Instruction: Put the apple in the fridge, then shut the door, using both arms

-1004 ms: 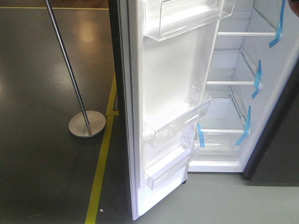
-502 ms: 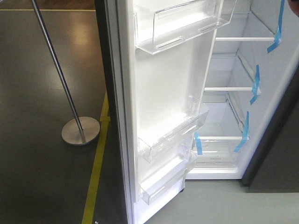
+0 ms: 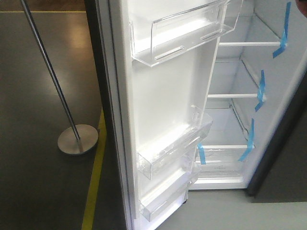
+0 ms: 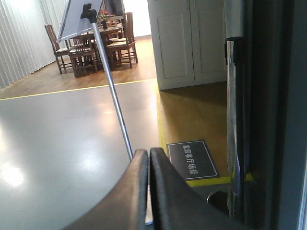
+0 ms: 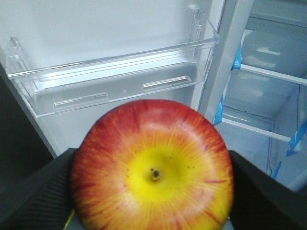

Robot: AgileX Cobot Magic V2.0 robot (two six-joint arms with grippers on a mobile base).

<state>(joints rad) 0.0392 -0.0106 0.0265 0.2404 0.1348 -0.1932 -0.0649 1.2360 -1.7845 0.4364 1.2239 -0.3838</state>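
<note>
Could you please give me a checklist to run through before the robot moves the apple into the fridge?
1. Apple secure in the right gripper: ok, it sits between both fingers.
2. Door open: ok, the fridge interior shows.
3. Shelf space: ok, nothing shows on the shelves.
4. Apple aimed at the compartment: not ok, it faces the door bin; the shelves lie to the right.
5. Left gripper free for the door: ok, shut and holding nothing.
6. Left arm's clearance from the pole: cannot tell.
</note>
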